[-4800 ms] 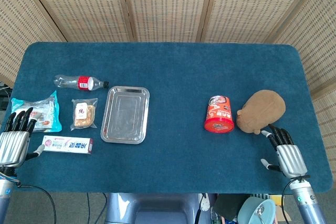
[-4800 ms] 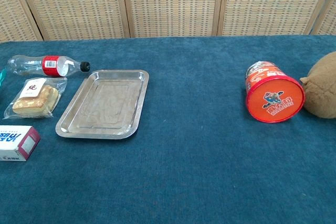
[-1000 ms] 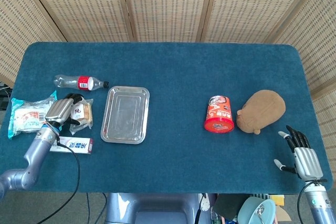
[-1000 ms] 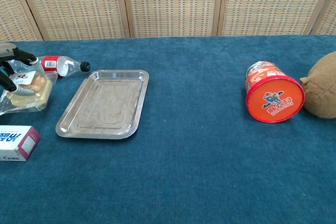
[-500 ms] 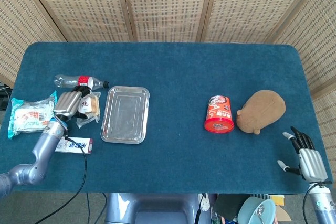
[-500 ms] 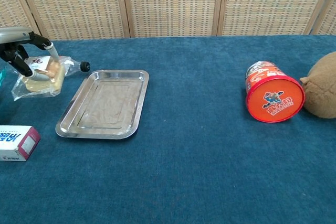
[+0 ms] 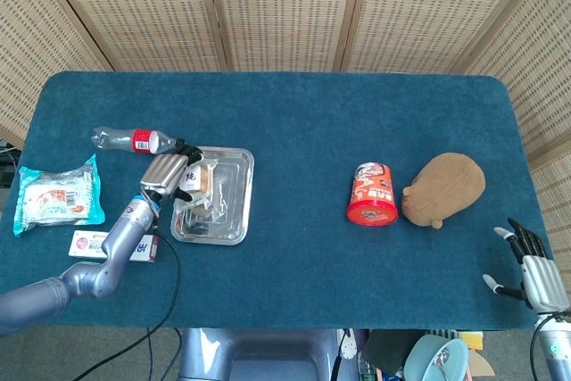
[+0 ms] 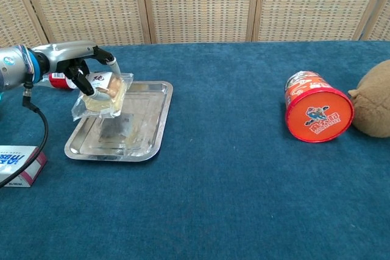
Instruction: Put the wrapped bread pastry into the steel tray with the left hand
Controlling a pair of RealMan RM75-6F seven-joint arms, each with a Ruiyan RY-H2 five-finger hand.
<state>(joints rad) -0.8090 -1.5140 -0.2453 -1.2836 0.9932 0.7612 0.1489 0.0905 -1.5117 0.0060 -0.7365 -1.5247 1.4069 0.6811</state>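
Note:
My left hand (image 7: 169,170) (image 8: 85,68) grips the wrapped bread pastry (image 7: 200,179) (image 8: 103,94), a clear bag with a pale bun inside. It hangs in the air just above the left part of the steel tray (image 7: 227,218) (image 8: 146,132). The tray lies flat on the blue table with nothing resting in it. My right hand (image 7: 540,276) sits at the table's near right corner, fingers spread, holding nothing; the chest view does not show it.
A plastic bottle (image 7: 134,140) lies behind the tray's left side. A toothpaste box (image 7: 89,243) (image 8: 18,164) and a blue snack bag (image 7: 55,195) sit left of the tray. An orange cup (image 7: 372,194) (image 8: 318,114) and a brown plush (image 7: 444,187) (image 8: 373,98) stand at right.
My left hand has lifted the pastry off the table and carried it rightward, from beside the bottle to over the tray. The right hand has drifted slightly right.

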